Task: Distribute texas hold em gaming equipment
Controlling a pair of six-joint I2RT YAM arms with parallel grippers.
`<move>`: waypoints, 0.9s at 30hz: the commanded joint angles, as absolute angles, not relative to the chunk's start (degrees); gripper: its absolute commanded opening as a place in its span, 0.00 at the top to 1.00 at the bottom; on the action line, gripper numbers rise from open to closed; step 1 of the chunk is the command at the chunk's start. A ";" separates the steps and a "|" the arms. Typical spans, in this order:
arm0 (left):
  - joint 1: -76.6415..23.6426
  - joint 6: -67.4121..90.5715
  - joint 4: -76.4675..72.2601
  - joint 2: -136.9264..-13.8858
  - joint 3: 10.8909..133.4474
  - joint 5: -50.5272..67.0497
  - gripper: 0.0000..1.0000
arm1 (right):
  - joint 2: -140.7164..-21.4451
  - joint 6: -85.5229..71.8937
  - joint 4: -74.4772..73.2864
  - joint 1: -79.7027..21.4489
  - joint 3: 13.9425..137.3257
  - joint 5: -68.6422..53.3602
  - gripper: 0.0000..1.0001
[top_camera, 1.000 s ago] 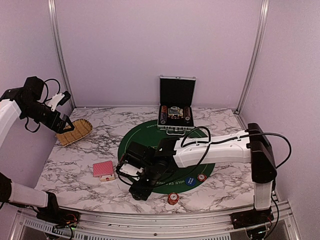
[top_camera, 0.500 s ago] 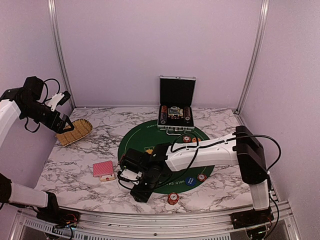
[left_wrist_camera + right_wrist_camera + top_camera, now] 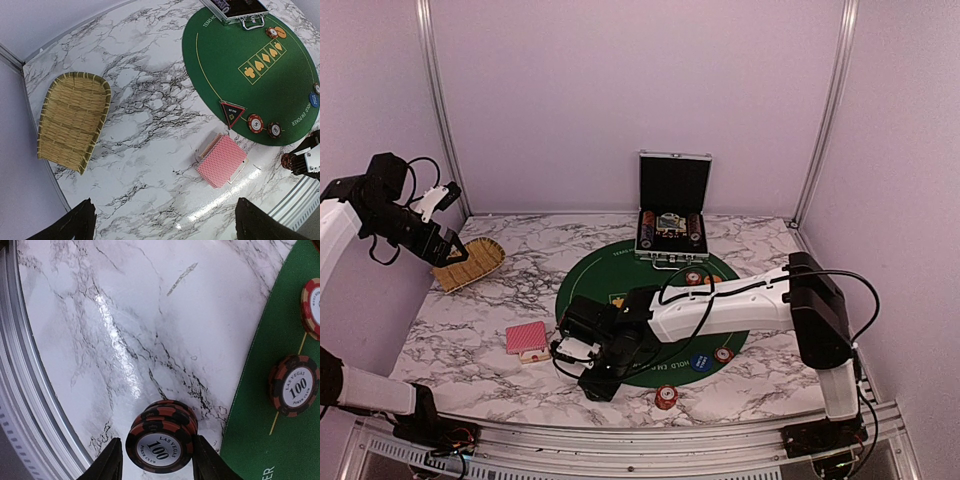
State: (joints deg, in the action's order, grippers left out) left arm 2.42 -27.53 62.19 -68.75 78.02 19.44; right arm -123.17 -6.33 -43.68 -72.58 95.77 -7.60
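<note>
My right gripper (image 3: 156,462) is closed around a short stack of red-and-dark poker chips (image 3: 161,442) on the marble just off the mat's near-left rim, a finger at each side. It is low over the table (image 3: 600,383) in the top view. Two more chips (image 3: 295,385) lie on the green felt mat (image 3: 295,325). The red-backed cards (image 3: 222,160) lie left of the mat, the dark triangular token (image 3: 232,113) at the mat's edge. Another chip stack (image 3: 665,398) stands near the front edge. My left gripper (image 3: 167,230) hangs open high at the far left, holding nothing.
An open metal case (image 3: 672,232) with chip rows stands at the mat's far side. A straw basket (image 3: 72,120) lies at the back left. A blue disc (image 3: 701,363) and a chip (image 3: 723,354) sit on the mat's near right; an orange disc (image 3: 280,32) by the case.
The right arm has drawn in slightly to the left and lowered, and its jaws have narrowed onto the chip stack. The left arm has not moved.
</note>
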 commanded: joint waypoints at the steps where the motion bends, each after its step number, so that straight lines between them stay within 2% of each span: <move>1: 2.30 -28.21 64.16 -68.24 78.97 19.43 0.01 | -124.58 -6.15 -42.79 -72.50 97.57 -8.40 0.52; 6: 2.37 -28.39 64.16 -68.05 79.00 19.30 0.01 | -125.02 -6.25 -43.02 -72.49 97.80 -7.65 0.43; 9: 2.36 -28.39 64.16 -68.03 78.93 19.30 0.01 | -124.94 -6.24 -42.86 -72.51 97.91 -7.25 0.42; 14: 2.32 -28.39 64.12 -68.03 78.97 19.35 0.01 | -124.97 -6.28 -42.71 -72.55 98.07 -6.68 0.49; 27: 2.37 -28.50 64.15 -67.89 78.90 19.17 0.01 | -123.87 -6.67 -42.28 -72.51 98.08 -5.67 0.76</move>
